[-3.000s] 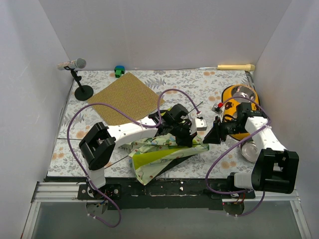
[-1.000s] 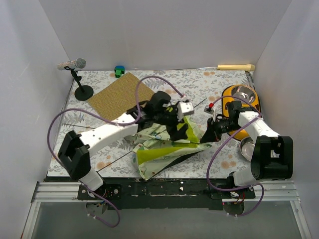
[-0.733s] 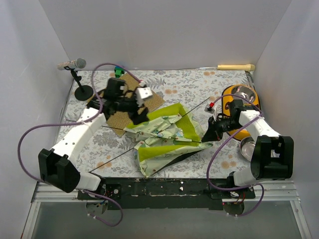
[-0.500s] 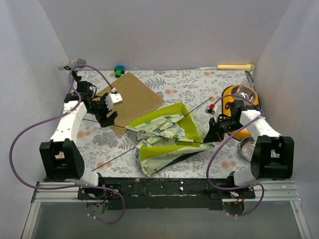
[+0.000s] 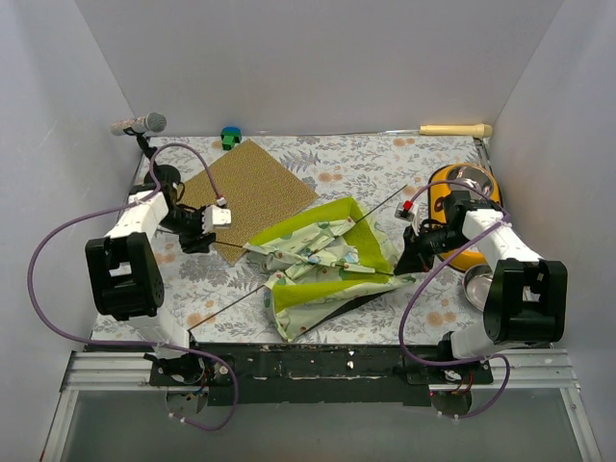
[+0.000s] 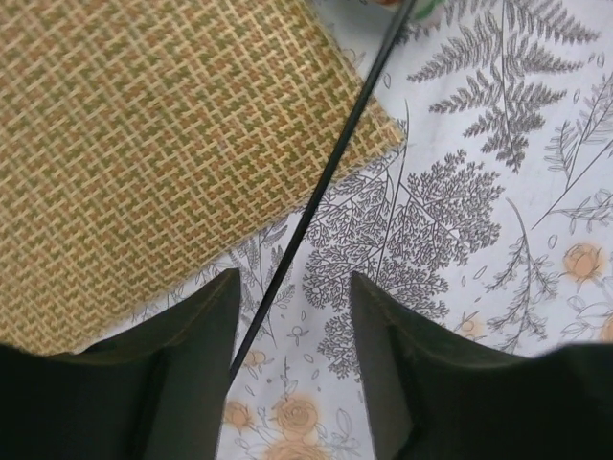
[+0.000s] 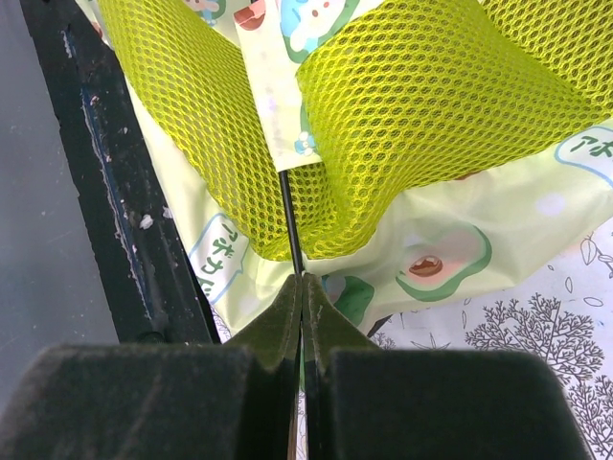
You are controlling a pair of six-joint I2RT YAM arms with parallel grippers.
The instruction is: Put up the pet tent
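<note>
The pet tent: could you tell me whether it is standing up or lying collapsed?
Collapsed: the pet tent lies crumpled flat on the table, lime-green lining exposed, with no raised dome or upright doorway.

The tent is pale green with cartoon prints, its mesh lime. The mat is brown weave; the table white with grey ferns, orange flowers.

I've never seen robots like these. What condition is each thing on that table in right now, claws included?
pet tent: collapsed, crumpled on the table, not standing.
left gripper: open, with a thin rod passing between its fingers, not clamped.
right gripper: shut on a black pole at the tent's edge.
brown mat: lying flat.
microphone: mounted on its stand.
</note>
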